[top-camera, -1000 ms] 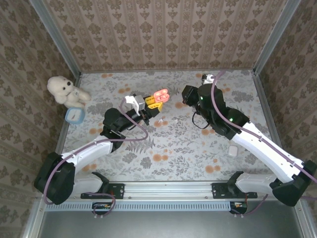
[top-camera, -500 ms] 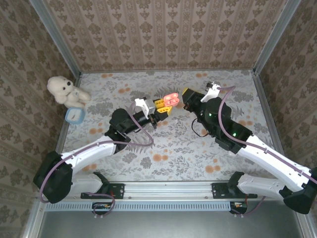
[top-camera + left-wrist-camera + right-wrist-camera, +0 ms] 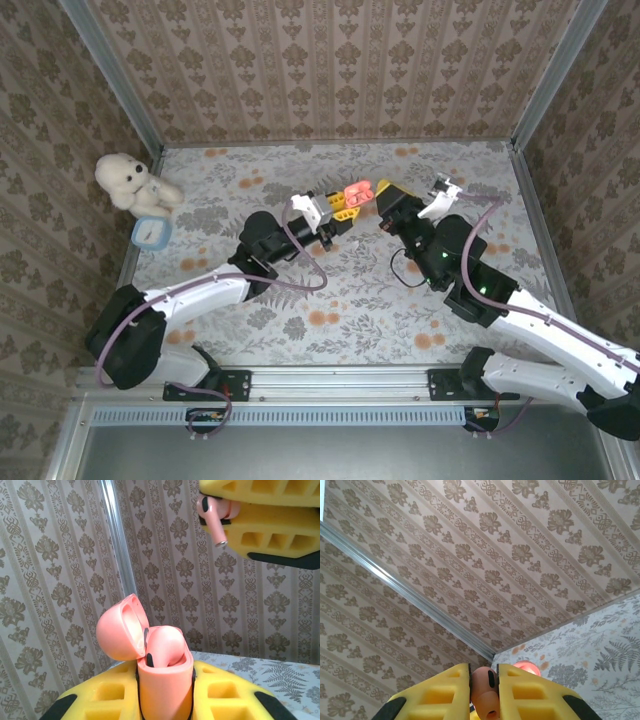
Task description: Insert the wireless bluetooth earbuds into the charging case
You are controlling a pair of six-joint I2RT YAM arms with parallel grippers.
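My left gripper (image 3: 165, 702) is shut on the pink charging case (image 3: 165, 685), held upright with its lid (image 3: 120, 632) swung open to the left. One pink earbud (image 3: 166, 647) sits inside the case. My right gripper (image 3: 484, 687) is shut on a second pink earbud (image 3: 484, 690), pinched between its yellow fingers. In the left wrist view this earbud (image 3: 215, 522) hangs stem-down from the right gripper's fingers (image 3: 260, 540), above and to the right of the case. From above, the left gripper (image 3: 340, 205) with the case (image 3: 358, 192) almost meets the right gripper (image 3: 385, 192) over the far middle of the table.
A white teddy bear (image 3: 128, 180) and a small blue object (image 3: 150, 232) sit at the far left by the wall. Patterned walls enclose the table on three sides, with metal posts (image 3: 116, 540) at the corners. The floral table top (image 3: 330, 300) lies below both arms.
The left gripper carried the case to the right. The right gripper swung round to face it, and the two tips now stand close together.
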